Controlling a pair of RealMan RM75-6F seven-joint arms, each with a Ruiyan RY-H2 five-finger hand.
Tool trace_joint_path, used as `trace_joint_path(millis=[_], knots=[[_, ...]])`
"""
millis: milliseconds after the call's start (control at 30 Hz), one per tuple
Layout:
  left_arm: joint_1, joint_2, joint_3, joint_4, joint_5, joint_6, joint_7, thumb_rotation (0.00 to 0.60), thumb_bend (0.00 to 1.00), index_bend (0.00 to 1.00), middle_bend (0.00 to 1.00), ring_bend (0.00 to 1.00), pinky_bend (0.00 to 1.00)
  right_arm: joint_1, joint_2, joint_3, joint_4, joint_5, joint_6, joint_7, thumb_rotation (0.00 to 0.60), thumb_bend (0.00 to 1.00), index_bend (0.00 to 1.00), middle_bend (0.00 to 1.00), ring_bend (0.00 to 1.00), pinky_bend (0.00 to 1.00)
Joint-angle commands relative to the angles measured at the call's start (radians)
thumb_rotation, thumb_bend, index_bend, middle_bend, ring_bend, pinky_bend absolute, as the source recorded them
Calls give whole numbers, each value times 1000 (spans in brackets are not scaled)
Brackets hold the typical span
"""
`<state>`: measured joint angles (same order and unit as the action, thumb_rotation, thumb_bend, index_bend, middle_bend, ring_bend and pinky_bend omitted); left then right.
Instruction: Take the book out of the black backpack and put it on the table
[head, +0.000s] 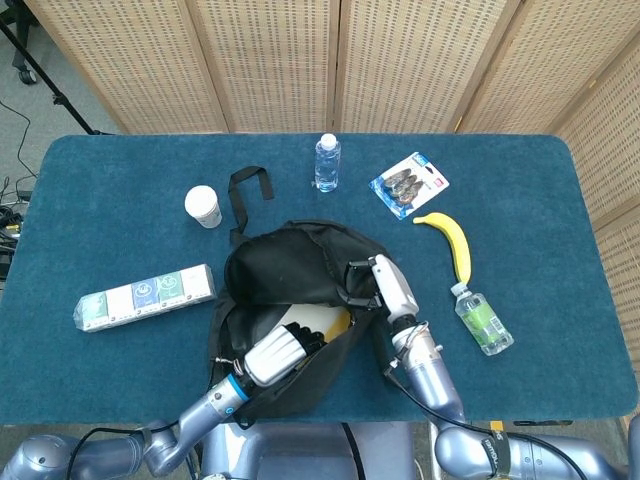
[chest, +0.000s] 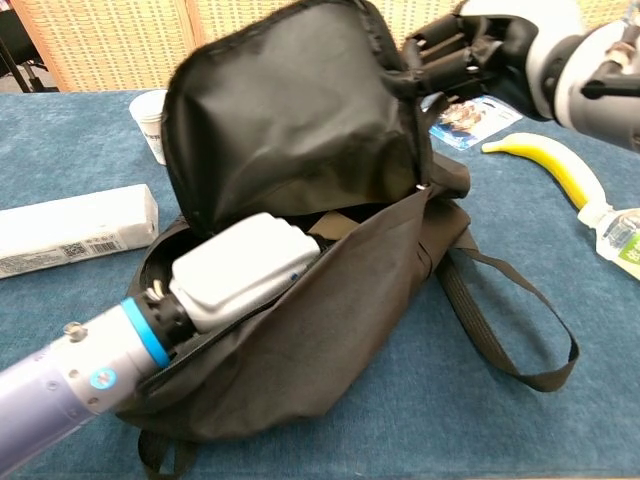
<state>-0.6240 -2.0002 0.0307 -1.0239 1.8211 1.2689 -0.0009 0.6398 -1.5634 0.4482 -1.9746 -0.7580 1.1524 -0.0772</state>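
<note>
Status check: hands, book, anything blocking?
Left hand inside backpack, grip unseen. Right hand holds flap up. Book in the bag.

Head view looks steeply down over the whole table; chest view faces forward, low and close. Both share the backpack.

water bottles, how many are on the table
2: one clear water bottle standing upright at the far edge, one green-labelled bottle lying by the banana's near end. The backpack may hide others.
</note>
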Motion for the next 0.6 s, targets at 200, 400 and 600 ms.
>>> trace_joint_path(millis=[200,400,600], knots=[[12,104,15,-77,32,119,-89,600,625,735,473,483,533,-28,46,-7,52,-17,-34,65,600,466,717,687,560,497],[18,250,-4,-224,28,185,-125,600,619,750,489,496,540,-39,70,-18,81,-20,-51,92,600,466,717,687,560,497],[24,419,-14,-417,0,191,-166,600,613,763,505,509,550,-50,82,-39,103,-28,-65,115,600,465,717,687,560,498]])
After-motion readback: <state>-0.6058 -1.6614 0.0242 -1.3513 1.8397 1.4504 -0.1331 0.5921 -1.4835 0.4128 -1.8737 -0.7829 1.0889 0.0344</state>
